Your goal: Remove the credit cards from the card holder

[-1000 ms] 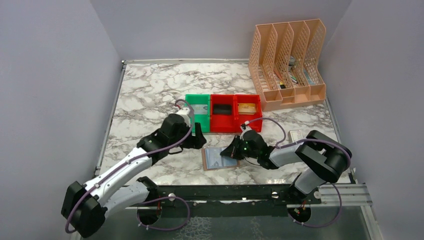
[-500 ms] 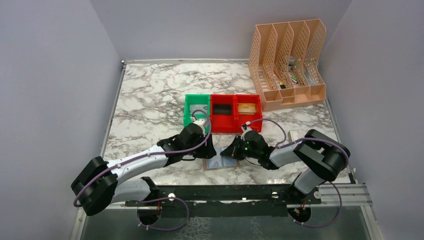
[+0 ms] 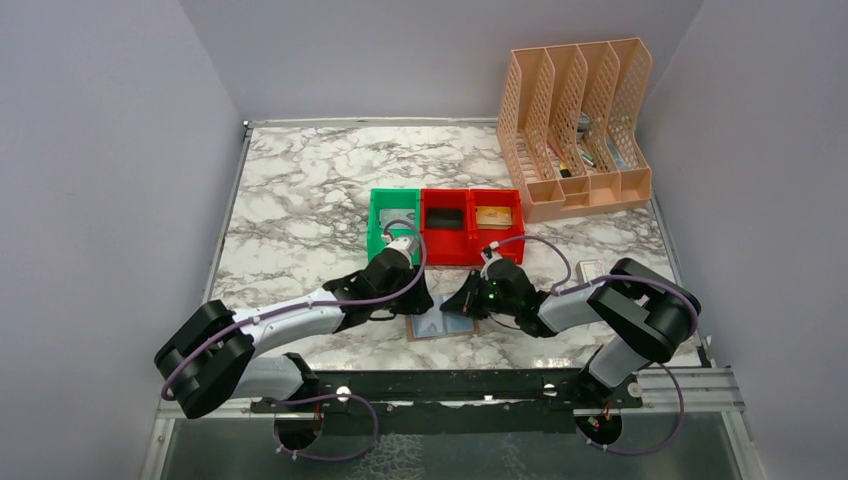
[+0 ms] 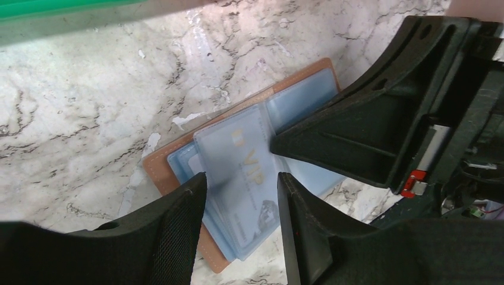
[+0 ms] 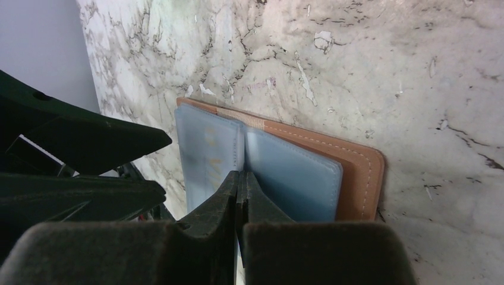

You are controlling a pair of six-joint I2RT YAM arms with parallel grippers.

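My left gripper (image 4: 241, 196) stands open, its fingers straddling the pale blue leaves of the card holder (image 4: 157, 172) from the 11 o'clock side. I cannot tell whether they touch. Through the top leaf I read a card (image 4: 252, 169) with gold "VIP" lettering. My right gripper (image 5: 240, 181) is closed, tips pinched together on the holder's middle fold, reaching in from 2 o'clock. The holder lies spread flat on the marble table (image 3: 300, 190) — tan stitched cover, translucent blue pockets — at 6 o'clock from the red bins (image 3: 468, 228).
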